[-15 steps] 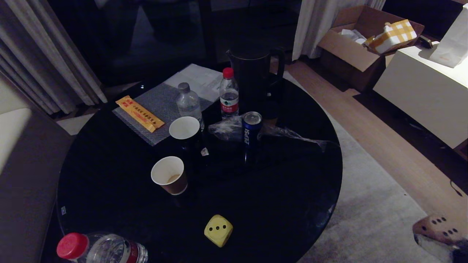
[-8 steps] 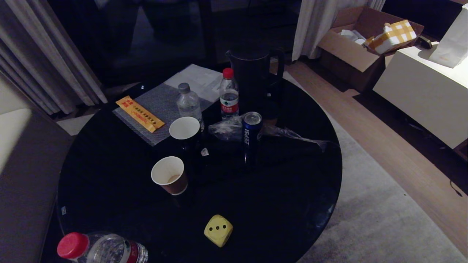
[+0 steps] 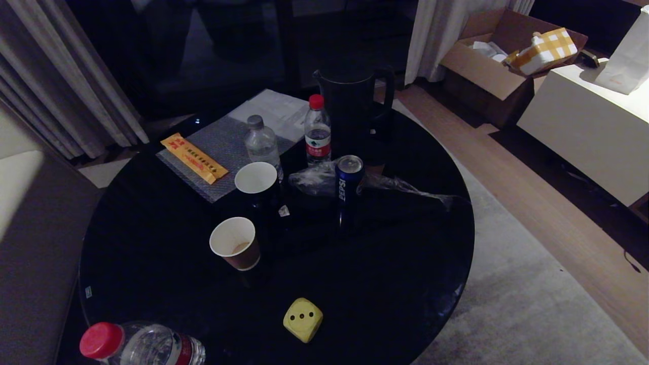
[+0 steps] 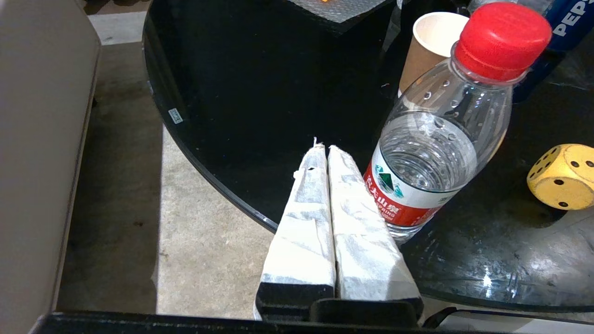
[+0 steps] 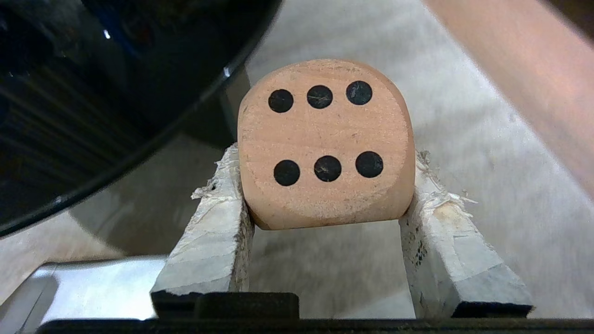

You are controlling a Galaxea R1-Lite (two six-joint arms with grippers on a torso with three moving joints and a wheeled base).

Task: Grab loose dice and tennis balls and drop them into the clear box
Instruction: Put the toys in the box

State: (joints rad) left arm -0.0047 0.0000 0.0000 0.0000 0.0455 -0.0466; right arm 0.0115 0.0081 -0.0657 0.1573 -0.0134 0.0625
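Right gripper point(image 5: 325, 185) off the desk point(image 5: 93, 93) edge, over carpet, jaws clamped on beige die point(image 5: 325, 144). Left gripper point(image 4: 327, 153) parked, jaws together. Yellow die point(image 3: 302, 319) on desk. Clear box unseen; shallow pinch, could slip in transit.

The glossy black table point(image 3: 385, 284) is reflecting light; the beige die point(image 5: 325, 144) is looking matt, wood-grained; frayed cloth tape is wrapping the fingers point(image 5: 213, 241).

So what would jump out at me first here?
Probably the beige die, six pips facing the camera, clamped in the right gripper just off the edge of the black table. Next, the yellow die lying loose near the table's front edge, with a red-capped bottle standing close to it.
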